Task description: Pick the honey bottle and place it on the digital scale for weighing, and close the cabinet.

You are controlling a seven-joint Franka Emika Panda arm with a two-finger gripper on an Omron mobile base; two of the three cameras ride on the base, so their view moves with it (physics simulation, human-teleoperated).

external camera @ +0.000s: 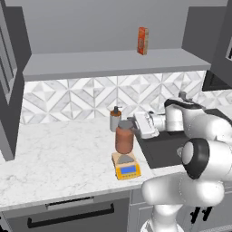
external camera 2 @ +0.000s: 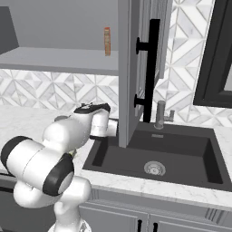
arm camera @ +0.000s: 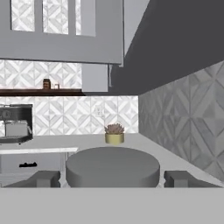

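Both claw [arm camera: 112,177] fingers flank the honey bottle [external camera: 123,138] above the digital scale [external camera: 126,166].

Orange-red box [external camera: 142,40] on shelf; black sink [external camera 2: 181,154].

A reddish-brown honey bottle [external camera: 123,139] with a grey lid [arm camera: 112,166] is held above the yellow-orange, blue-displayed digital scale [external camera: 126,166], at twelve o'clock the orange-red box [external camera: 142,40], dark grey cabinet [external camera 2: 136,68] with black handle [external camera 2: 152,70], white-grey geometric backsplash [external camera: 81,97], white marble counter [external camera: 59,158].
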